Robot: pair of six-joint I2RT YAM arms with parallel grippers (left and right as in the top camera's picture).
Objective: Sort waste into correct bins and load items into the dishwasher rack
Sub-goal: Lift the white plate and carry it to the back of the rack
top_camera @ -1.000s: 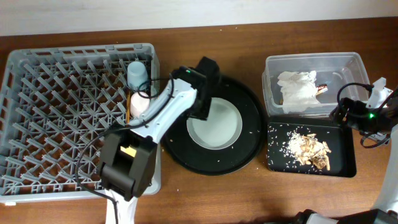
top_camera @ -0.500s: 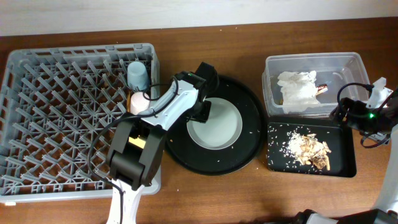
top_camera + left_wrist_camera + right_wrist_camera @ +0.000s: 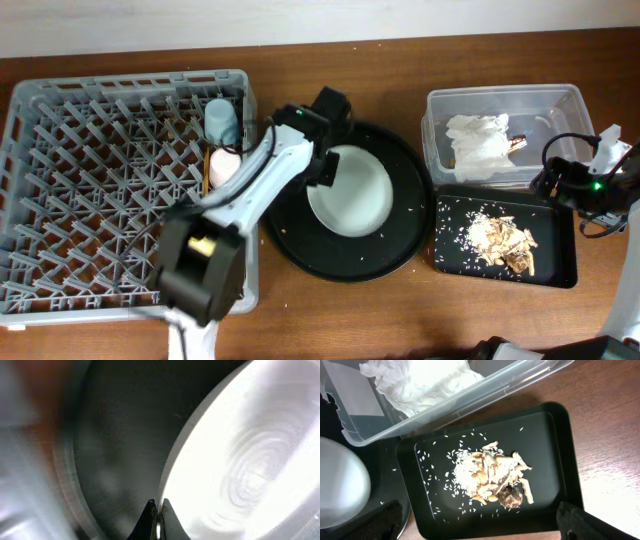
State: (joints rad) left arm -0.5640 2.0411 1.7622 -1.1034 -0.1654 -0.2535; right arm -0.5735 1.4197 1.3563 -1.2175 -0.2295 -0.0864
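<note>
The round plate [image 3: 360, 205] is pale grey-green, the large round plastic tray [image 3: 395, 255] black, the square lattice plastic rack [image 3: 100, 180] grey, the wooden bench [image 3: 400, 320] brown, and the crumpled paper napkin [image 3: 475, 140] white.

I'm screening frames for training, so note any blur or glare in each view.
Overhead: the left arm is motion-blurred near its base, the rest sharp. Left wrist: the plate glares white, the left edge smeared. Right wrist: sharp, with glare on the bench at the right edge, scraps crisp.

Left gripper [image 3: 157, 510] tight — right gripper [image 3: 487, 521] wide.
</note>
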